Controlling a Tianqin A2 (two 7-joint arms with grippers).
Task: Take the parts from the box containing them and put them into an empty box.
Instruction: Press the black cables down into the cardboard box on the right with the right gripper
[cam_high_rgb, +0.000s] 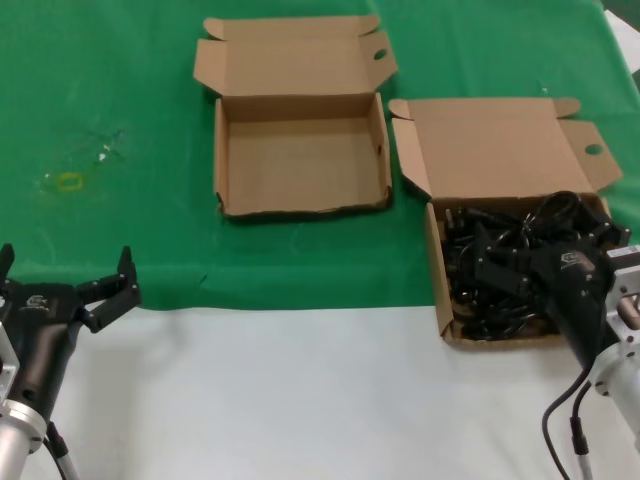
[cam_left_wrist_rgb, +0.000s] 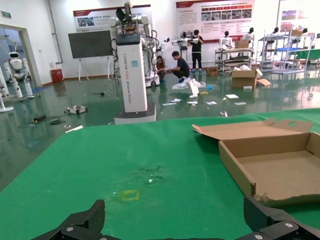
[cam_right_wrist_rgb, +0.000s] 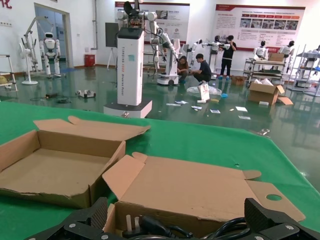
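Note:
The parts (cam_high_rgb: 488, 290), a tangle of black power cords, fill the box containing them (cam_high_rgb: 436, 268) at the right, its lid (cam_high_rgb: 495, 140) folded back. My right gripper (cam_high_rgb: 545, 242) hangs open low over the cords, with nothing between its fingers. In the right wrist view a plug (cam_right_wrist_rgb: 145, 225) and a cable loop (cam_right_wrist_rgb: 235, 227) lie between the spread fingers (cam_right_wrist_rgb: 97, 216). The empty box (cam_high_rgb: 300, 160) stands open at the middle back and shows again as the empty box (cam_left_wrist_rgb: 280, 172) in the left wrist view. My left gripper (cam_high_rgb: 63, 262) waits open at the near left.
Green cloth (cam_high_rgb: 120, 90) covers the far part of the table, and bare white top (cam_high_rgb: 300, 390) runs along the front. A small yellow mark (cam_high_rgb: 70, 181) and scuffs sit on the cloth at the left. The two boxes stand close together.

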